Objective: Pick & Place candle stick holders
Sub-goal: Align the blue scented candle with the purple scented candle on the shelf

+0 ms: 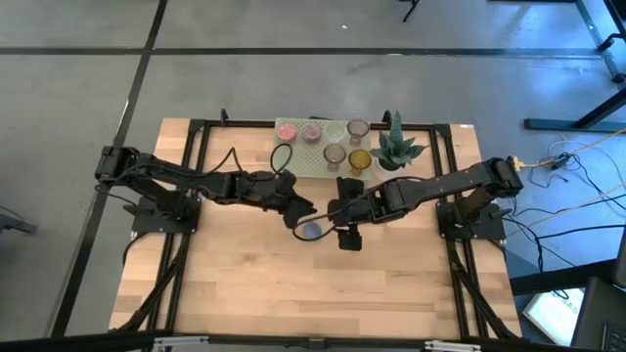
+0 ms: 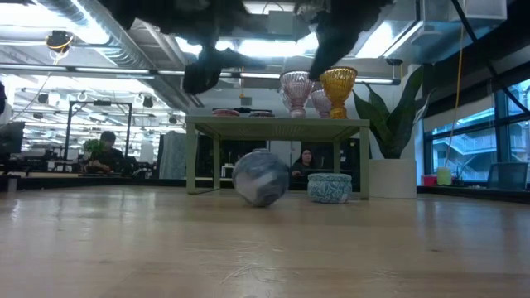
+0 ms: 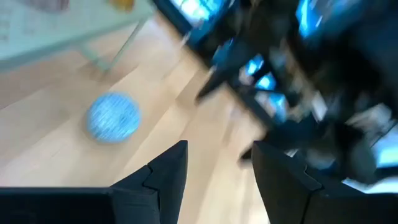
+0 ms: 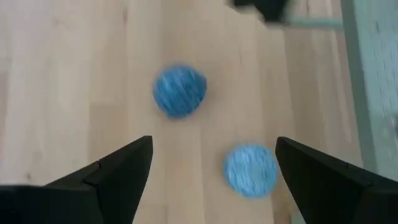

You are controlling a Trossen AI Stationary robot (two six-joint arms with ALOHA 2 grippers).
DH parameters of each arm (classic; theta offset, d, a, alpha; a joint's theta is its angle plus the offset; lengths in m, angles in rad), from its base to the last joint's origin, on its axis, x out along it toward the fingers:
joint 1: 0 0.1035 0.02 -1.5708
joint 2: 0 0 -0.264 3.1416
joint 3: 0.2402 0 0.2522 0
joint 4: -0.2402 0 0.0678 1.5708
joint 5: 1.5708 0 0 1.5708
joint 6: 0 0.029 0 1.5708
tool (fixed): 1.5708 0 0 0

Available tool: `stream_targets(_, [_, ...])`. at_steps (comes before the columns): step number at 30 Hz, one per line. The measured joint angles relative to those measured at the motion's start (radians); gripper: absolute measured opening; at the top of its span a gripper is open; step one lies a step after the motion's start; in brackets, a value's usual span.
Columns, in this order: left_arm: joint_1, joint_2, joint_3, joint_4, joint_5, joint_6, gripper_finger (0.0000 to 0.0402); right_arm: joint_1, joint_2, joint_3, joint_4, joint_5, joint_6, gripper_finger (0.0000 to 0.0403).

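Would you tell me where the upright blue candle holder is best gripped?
I would grip the upright blue candle holder across its rim, coming straight down from above: it stands squat, round and mouth-up, so opposite walls face the jaws.

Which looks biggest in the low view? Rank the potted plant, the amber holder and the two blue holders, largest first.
1. Potted plant.
2. Blurred blue holder, though it seems nearer the camera, so unsure.
3. Upright blue holder and amber holder look about alike; not ranked.
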Motion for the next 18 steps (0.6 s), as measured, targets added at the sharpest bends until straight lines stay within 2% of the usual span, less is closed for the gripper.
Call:
stream_targets(5, [0.006, 0.012, 0.0, -0.172, 0.08, 0.249, 0.0166, 0.023, 0.0, 0.0, -0.1, 0.042, 0.045, 0.0343])
stream_targets(8, [-0.011, 0.042, -0.003, -0.189, 0.07, 0.351, 0.0169, 0.035, 0.0, 0.0, -0.091, 0.043, 0.071, 0.0343])
stream_targets(11, [-0.043, 0.071, 0.0, -0.182, 0.108, 0.484, 0.0176, 0.048, 0.0, 0.0, -0.089, 0.046, 0.091, 0.0343])
stream_targets(18, [-0.081, 0.142, -0.001, -0.248, 0.048, 0.563, 0.0222, 0.063, 0.0, 0.0, -0.089, 0.045, 0.098, 0.0343])
